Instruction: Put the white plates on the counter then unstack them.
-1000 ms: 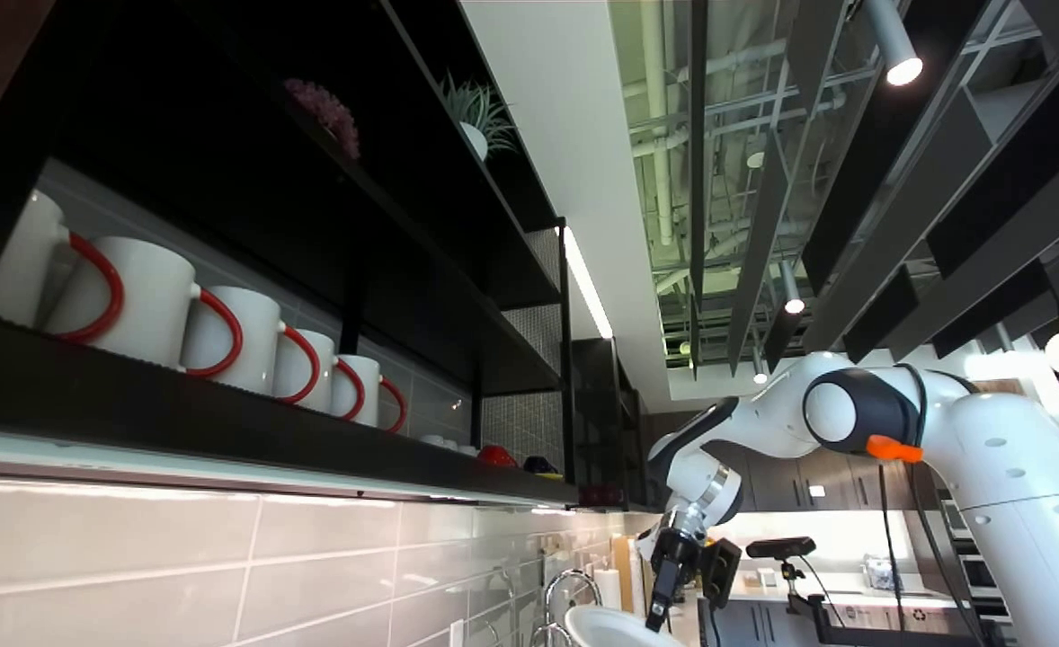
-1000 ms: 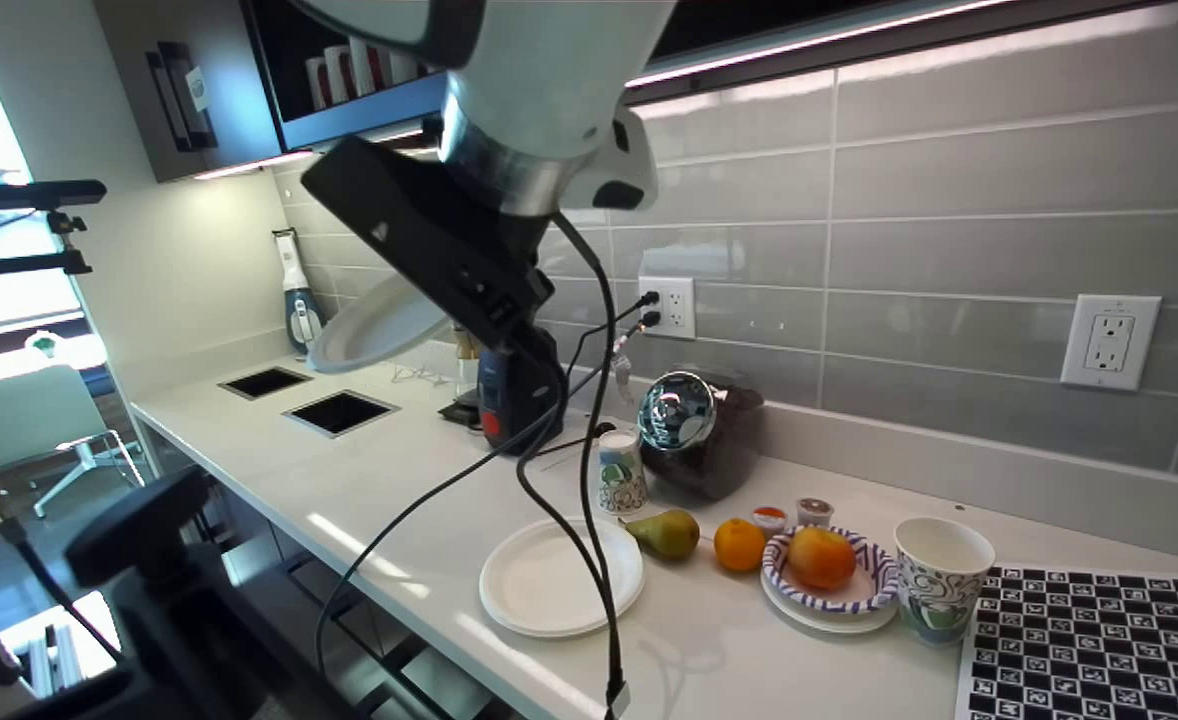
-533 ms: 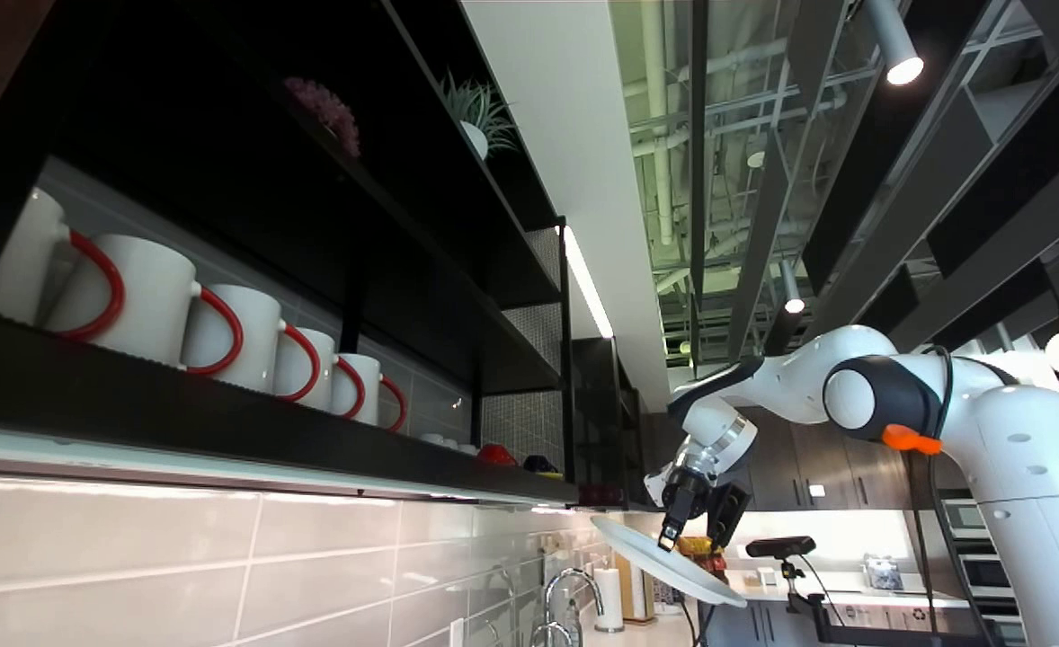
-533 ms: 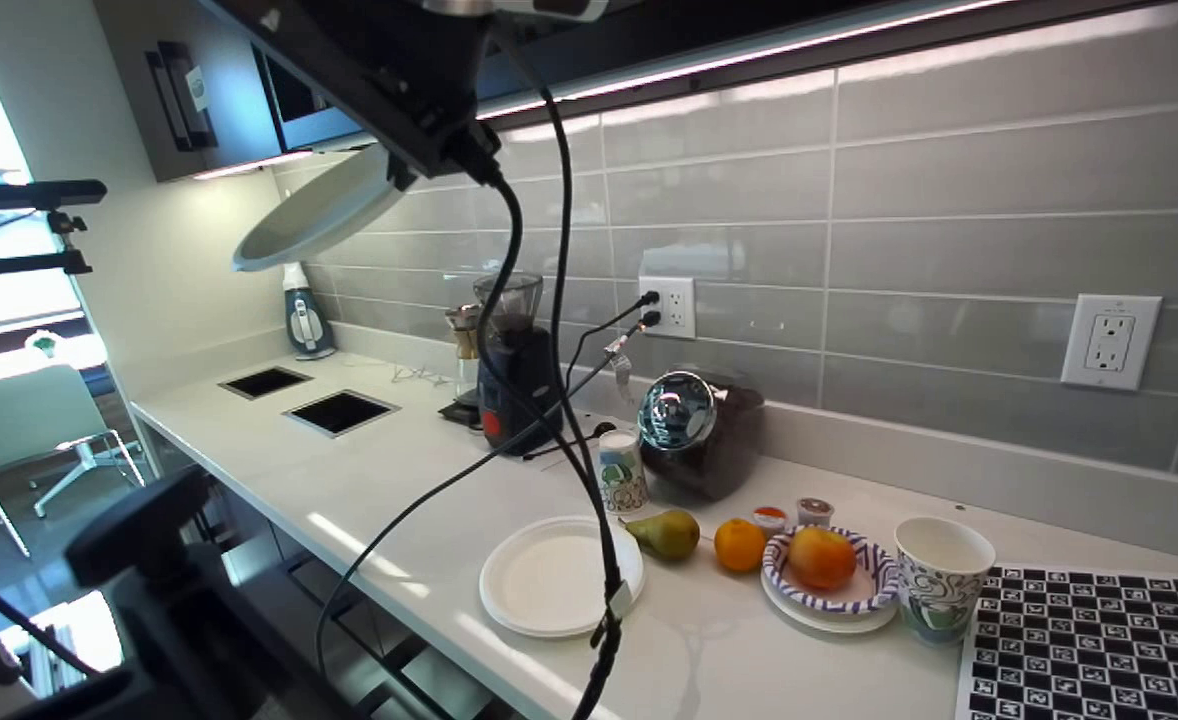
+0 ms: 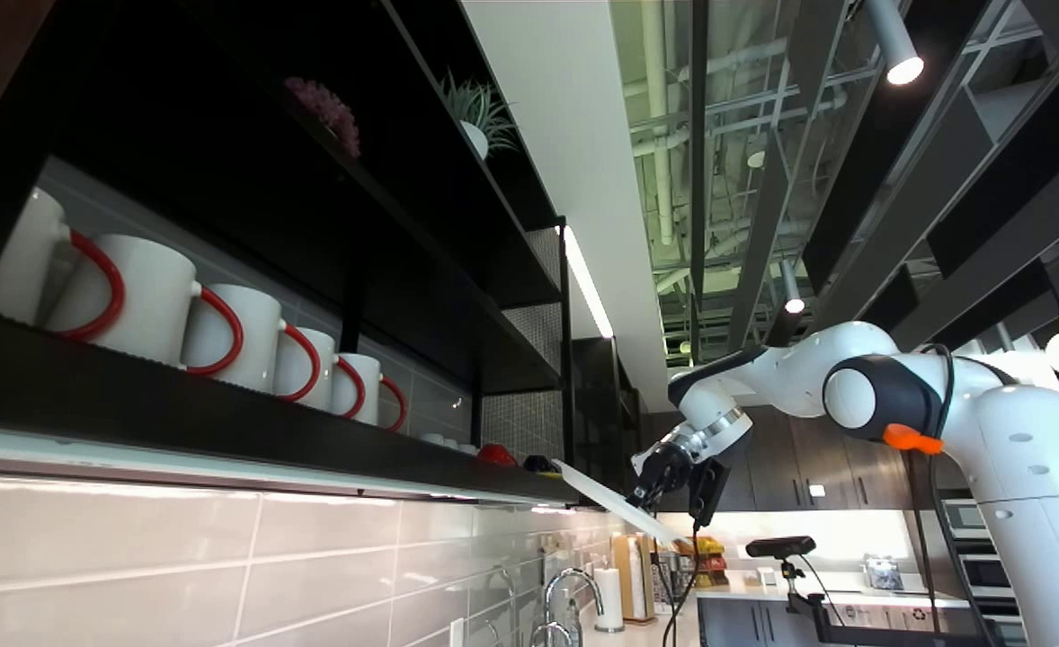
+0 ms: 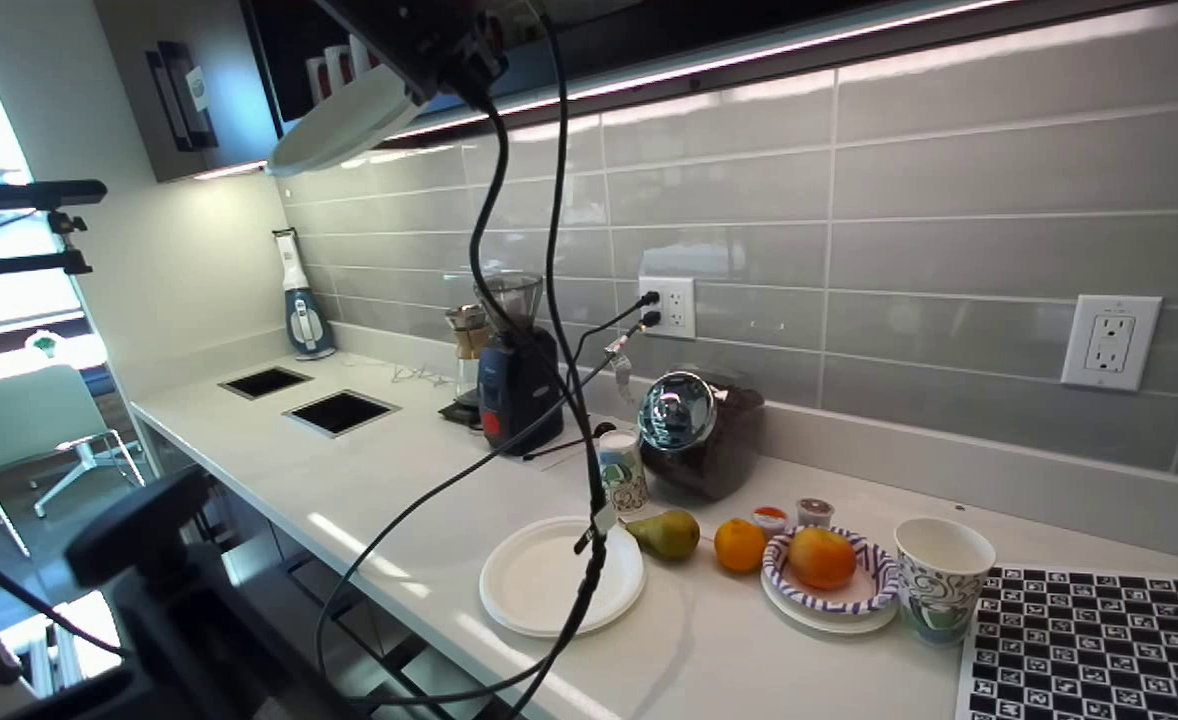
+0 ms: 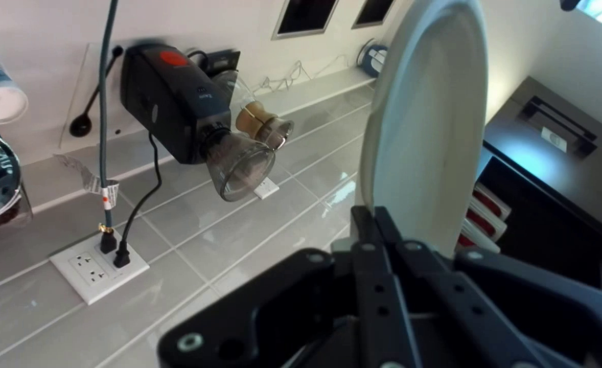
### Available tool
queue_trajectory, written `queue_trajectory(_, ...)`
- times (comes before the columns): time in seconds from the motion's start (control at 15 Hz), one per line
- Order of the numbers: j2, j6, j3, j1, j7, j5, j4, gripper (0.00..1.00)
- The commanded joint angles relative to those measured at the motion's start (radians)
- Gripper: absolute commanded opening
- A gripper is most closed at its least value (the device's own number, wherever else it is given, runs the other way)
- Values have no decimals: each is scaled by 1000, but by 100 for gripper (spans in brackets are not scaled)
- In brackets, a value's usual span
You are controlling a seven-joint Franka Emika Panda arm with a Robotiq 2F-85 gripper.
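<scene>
My gripper point(image 7: 371, 209) is shut on the edge of a white plate point(image 7: 434, 112). It holds the plate tilted, high above the counter point(image 6: 419, 450). The held plate point(image 6: 339, 125) shows at upper left in an exterior view. It also shows edge-on in an exterior view point(image 5: 615, 499), near the end of the shelf, with the gripper point(image 5: 643, 497) at its edge. I cannot tell if it is a single plate. A white plate point(image 6: 529, 575) lies flat on the counter, partly crossed by cables. Another white plate point(image 6: 829, 623) lies under a patterned bowl point(image 6: 881, 572).
Black shelves point(image 5: 458, 467) with white mugs point(image 5: 147, 288) hang on the wall. On the counter are a pear point(image 6: 671, 535), an orange point(image 6: 739, 546), paper cups point(image 6: 939, 575), a grinder point(image 6: 524, 390) and a checkered board point(image 6: 1089, 640). Arm cables point(image 6: 589, 590) hang over the counter.
The gripper has carried the held plate upward, toward shelf height, and its tilt has changed. The hanging cables have shifted. The plates on the counter have not moved.
</scene>
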Motion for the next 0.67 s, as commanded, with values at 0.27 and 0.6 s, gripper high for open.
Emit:
queue_trajectory(0.27, -15, 128, -7, 80, 303, 205, 81, 1)
queue_trajectory(0.6, -1, 197, -16, 122, 375, 208, 123, 2)
